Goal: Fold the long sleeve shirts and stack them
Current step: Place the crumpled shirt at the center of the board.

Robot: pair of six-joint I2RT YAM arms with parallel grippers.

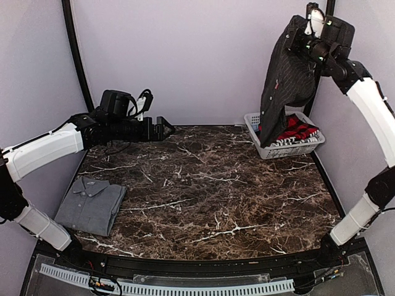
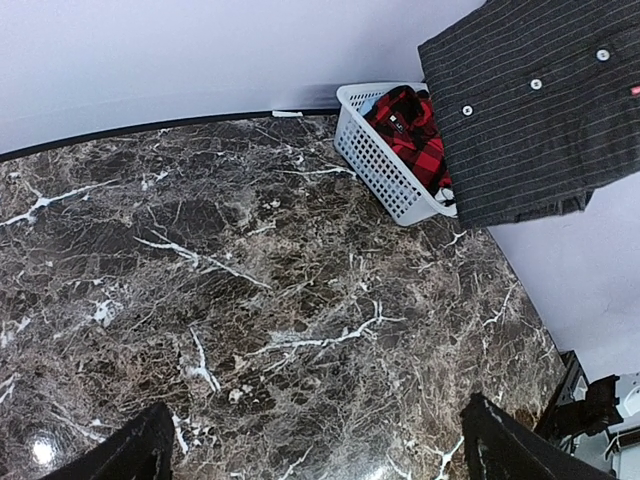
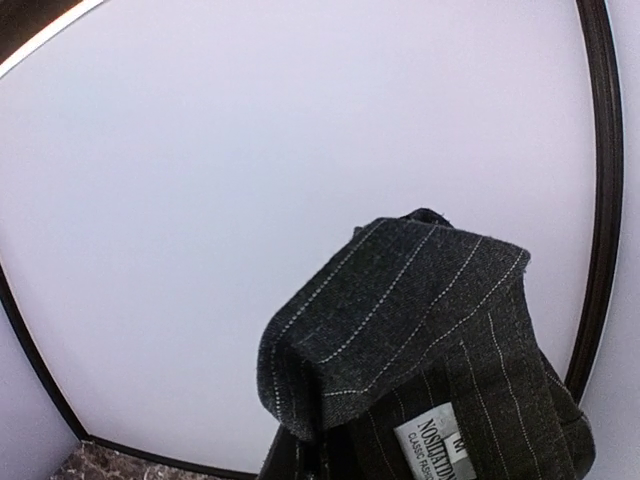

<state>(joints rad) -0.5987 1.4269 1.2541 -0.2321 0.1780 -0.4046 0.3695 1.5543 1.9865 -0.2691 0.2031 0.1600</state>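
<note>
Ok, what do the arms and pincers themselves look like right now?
The left arm and right arm have white rounded shells between black joints. The left pincer and right pincer are mostly black; a black cable loops over the left wrist, and small green lights dot the right one.

dark brown marble-patterned table (image 1: 210, 185), veined in white, edged in black. lying flat at the near left corner, by the left edge: a folded grey shirt (image 1: 91, 205), collar toward the far side. standing at the far right corner, close to the wall: a white slatted basket (image 1: 290, 148), well apart from the shirt.
</note>
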